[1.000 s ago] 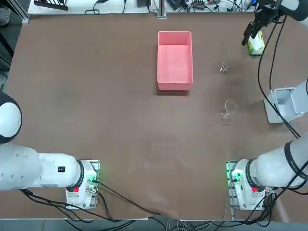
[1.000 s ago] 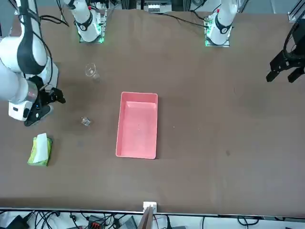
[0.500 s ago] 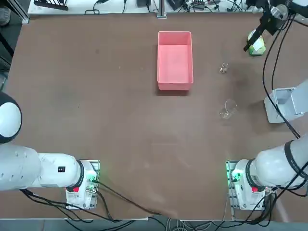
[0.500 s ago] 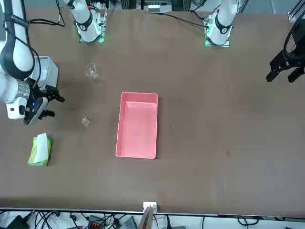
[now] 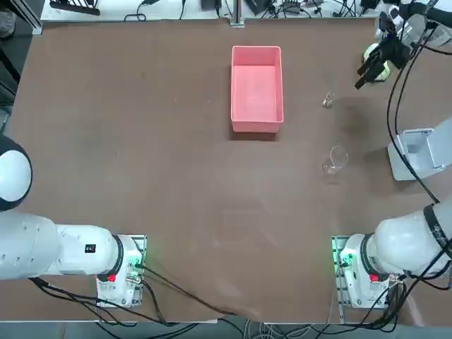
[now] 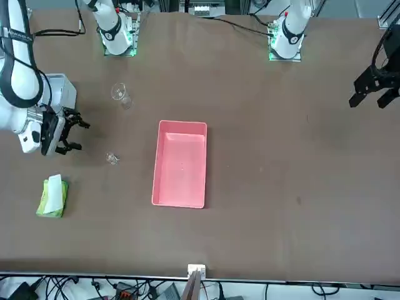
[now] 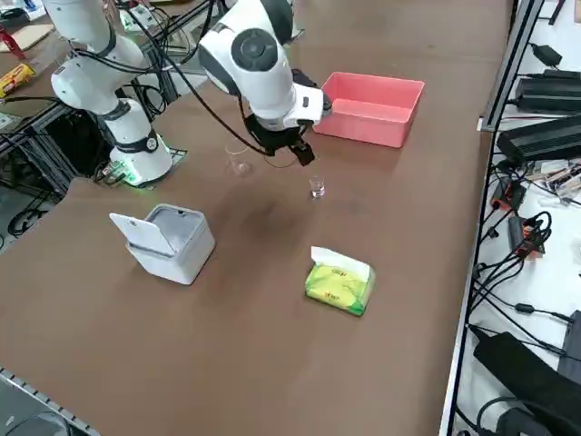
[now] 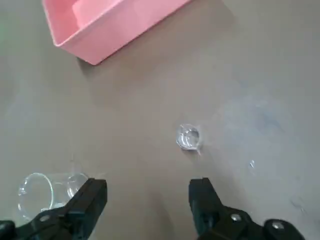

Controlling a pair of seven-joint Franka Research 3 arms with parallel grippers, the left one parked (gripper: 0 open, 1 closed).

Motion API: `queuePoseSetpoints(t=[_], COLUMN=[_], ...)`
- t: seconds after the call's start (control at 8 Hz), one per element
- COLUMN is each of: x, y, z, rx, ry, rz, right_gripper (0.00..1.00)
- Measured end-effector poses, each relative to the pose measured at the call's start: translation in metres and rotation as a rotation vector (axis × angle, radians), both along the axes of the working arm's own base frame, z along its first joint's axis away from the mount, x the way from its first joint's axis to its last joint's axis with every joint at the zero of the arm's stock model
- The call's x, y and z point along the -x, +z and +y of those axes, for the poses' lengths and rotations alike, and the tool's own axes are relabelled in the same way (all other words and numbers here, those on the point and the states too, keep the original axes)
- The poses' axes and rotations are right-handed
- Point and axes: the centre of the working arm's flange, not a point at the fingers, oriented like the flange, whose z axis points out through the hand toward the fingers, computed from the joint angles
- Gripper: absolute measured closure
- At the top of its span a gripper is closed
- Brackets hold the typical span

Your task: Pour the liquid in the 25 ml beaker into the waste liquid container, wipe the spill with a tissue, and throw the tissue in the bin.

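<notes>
My right gripper (image 6: 76,132) hung wide open and empty, the 25 ml beaker (image 6: 112,159) at its four o'clock.

Right claw (image 5: 365,73) near 25 ml beaker (image 5: 328,100), both apart.

- The right gripper (image 6: 70,131) has come down a little; a second ago it hung higher over the table, and now it sits lower.
- Its wrist has rolled: the open fingers (image 6: 80,124), earlier angled down by the tissue pack, still point mostly down.
- In the top view, the tissue pack (image 5: 375,56) was plainly exposed half a second ago; the gripper (image 5: 366,72) now overlaps it.
</notes>
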Motion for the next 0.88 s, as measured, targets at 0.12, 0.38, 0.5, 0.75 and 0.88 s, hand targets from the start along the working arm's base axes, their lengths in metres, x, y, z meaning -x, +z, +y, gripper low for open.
queuePoseSetpoints(t=[0.12, 0.38, 0.5, 0.75, 0.88], x=[0.006, 0.011, 0.013, 0.015, 0.015], y=[-0.013, -0.052, -0.079, -0.124, -0.137], z=[-0.004, -0.011, -0.019, -0.032, -0.034], rx=[-0.042, -0.156, -0.203, -0.241, -0.256], ry=[0.039, 0.097, 0.115, 0.127, 0.129], rz=[-0.032, -0.1, -0.128, -0.167, -0.176], right_gripper=[0.0, 0.0, 0.0, 0.0, 0.0])
